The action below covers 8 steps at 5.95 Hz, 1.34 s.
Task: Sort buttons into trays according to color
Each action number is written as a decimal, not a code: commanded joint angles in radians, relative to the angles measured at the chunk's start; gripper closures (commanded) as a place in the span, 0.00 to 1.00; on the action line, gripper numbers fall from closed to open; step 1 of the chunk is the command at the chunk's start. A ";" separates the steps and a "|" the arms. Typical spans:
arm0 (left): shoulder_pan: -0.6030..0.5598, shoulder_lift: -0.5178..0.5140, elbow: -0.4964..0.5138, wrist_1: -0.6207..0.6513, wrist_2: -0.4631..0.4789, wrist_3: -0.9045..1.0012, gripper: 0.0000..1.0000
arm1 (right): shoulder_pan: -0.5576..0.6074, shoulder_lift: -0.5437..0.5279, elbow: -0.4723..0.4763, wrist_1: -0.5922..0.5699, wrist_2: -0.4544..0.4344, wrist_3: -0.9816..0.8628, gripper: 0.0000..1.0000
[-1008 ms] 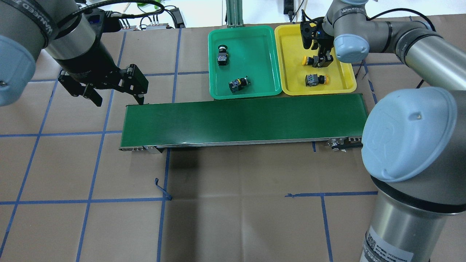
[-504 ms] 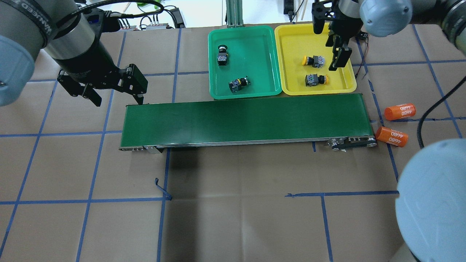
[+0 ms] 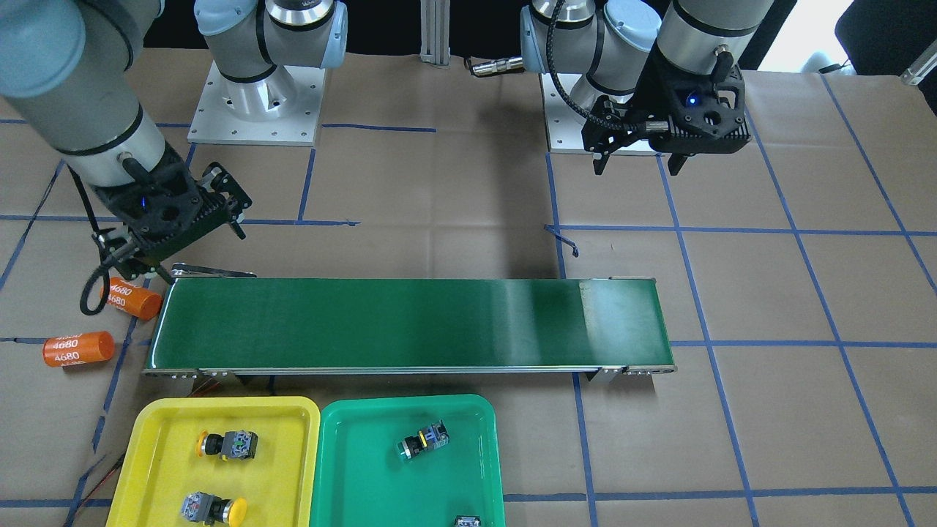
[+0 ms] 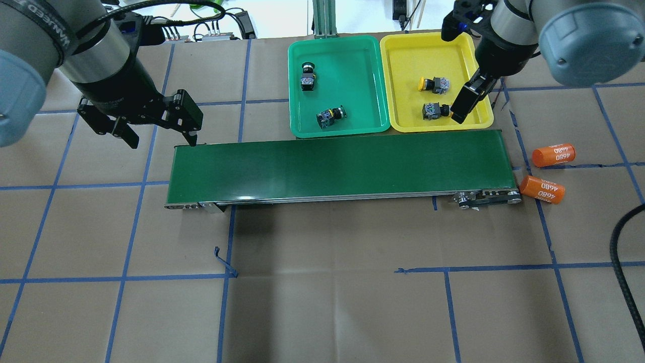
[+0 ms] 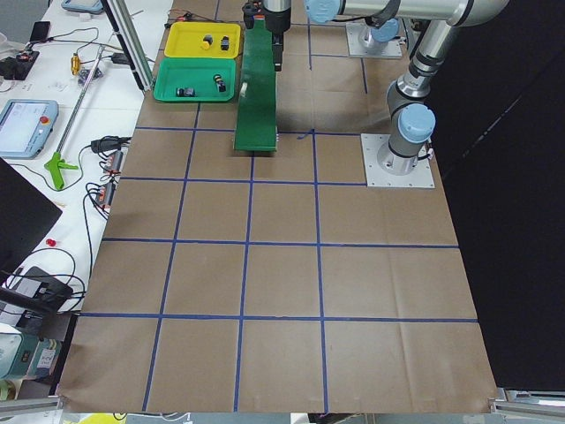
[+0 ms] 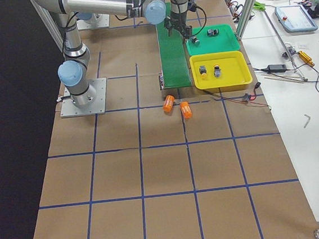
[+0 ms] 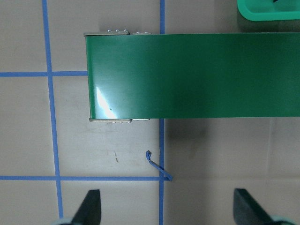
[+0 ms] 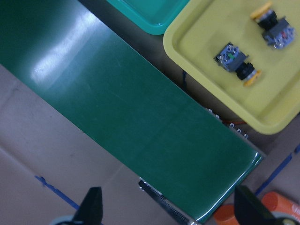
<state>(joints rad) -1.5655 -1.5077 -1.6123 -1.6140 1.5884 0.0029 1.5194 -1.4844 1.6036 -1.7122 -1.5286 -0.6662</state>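
- The right gripper (image 8: 168, 213) has its fingers spread wide with nothing between them. Its own wrist camera shows this. The overhead view catches only one dark finger in profile, so the gap cannot be read there.
- Under that gripper lies one end of the conveyor belt (image 4: 342, 164). Ahead of it and off to one side sits the yellow tray (image 4: 403, 65), holding both yellow buttons (image 4: 434, 84) (image 4: 437, 109). They lie on their sides, apart from each other.
- From overhead, the right gripper's finger overlaps the tray's corner, just beside the nearer button's cap. The front-facing view places the gripper on the robot's side of the belt instead, touching nothing.
- The left gripper (image 7: 168, 208) is likewise spread and empty. Its wrist view shows the belt's other end ahead of the fingertips, and only a corner of the green tray (image 4: 352, 70).
- That tray holds the two green buttons (image 4: 308, 76) (image 4: 331, 116), well apart from both grippers. Their caps look dark, so the green is hard to make out. The front-facing view cuts one off at its bottom edge.
- Two orange cylinders (image 4: 554, 155) (image 4: 541, 189) lie on the table (image 4: 322, 302) just beside the belt end under the right gripper. The right wrist view shows only slivers of them.
- In both side views the grippers and buttons are too small to judge.
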 commanded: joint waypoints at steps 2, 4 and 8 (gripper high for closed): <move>0.001 0.003 0.000 0.003 -0.010 0.006 0.01 | 0.016 -0.056 -0.036 0.109 -0.005 0.457 0.00; 0.001 0.009 0.002 0.002 -0.001 0.006 0.01 | 0.053 -0.063 -0.056 0.172 -0.005 0.617 0.00; 0.004 -0.003 0.009 -0.001 -0.001 0.008 0.01 | 0.056 -0.047 -0.110 0.197 -0.013 0.681 0.00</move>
<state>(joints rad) -1.5621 -1.5062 -1.6060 -1.6174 1.5877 0.0107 1.5763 -1.5315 1.4958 -1.5174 -1.5386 -0.0059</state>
